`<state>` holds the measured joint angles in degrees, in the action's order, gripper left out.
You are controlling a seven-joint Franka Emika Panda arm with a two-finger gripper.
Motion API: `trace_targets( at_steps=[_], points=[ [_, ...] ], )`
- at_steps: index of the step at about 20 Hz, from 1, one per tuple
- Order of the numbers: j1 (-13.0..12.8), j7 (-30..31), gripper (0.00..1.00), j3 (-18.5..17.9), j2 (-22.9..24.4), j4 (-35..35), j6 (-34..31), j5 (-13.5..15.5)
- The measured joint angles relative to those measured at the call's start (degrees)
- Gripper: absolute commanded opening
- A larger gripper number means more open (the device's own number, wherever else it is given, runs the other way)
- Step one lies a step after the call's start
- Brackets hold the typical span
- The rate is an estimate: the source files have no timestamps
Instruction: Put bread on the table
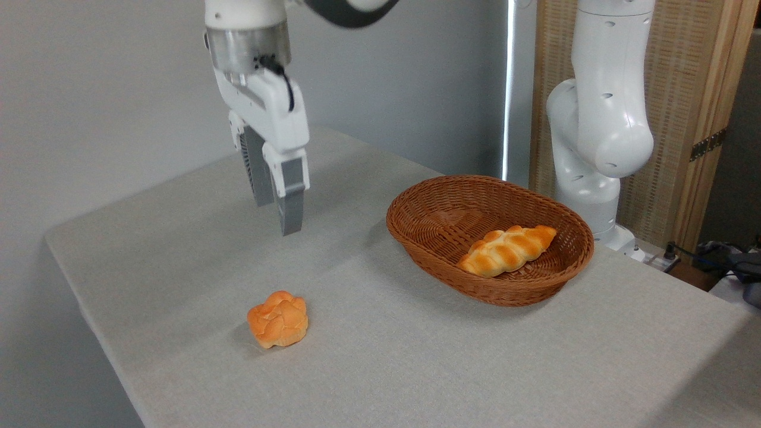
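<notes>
Below the empty gripper [276, 217] (fingers fully open), well clear: bread [277, 319] on table [416, 356].

A brown wicker basket [416, 229] holds a long braided loaf [507, 250]. A wooden screen [701, 107] stands behind.

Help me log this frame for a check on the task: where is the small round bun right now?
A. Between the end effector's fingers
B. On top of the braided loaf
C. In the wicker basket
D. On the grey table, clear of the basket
D: the bread lies on the table, left of the basket, with the end effector empty above it.
</notes>
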<state>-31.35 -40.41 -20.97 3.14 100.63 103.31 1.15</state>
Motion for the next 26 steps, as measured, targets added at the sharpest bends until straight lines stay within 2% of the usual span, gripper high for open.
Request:
trace_targets(
  at_steps=[5,7,9,11,14,20,26],
  points=[
    [2.67,4.38,1.00,-0.31,-0.03,-4.97,-5.96,0.02],
    [4.68,4.74,1.00,0.09,-0.06,-5.94,-7.91,0.34],
    [8.86,4.74,1.00,3.44,-0.06,-6.30,-9.39,1.07],
    [13.63,4.74,1.00,9.07,-0.09,-6.36,-10.77,1.10],
    [17.73,4.74,1.00,14.62,-0.22,-6.36,-12.61,1.03],
    [20.91,4.74,1.00,16.51,-3.28,-10.68,-12.72,1.01],
    [21.75,4.74,1.00,16.94,-4.34,-11.91,-12.76,1.01]
  ],
)
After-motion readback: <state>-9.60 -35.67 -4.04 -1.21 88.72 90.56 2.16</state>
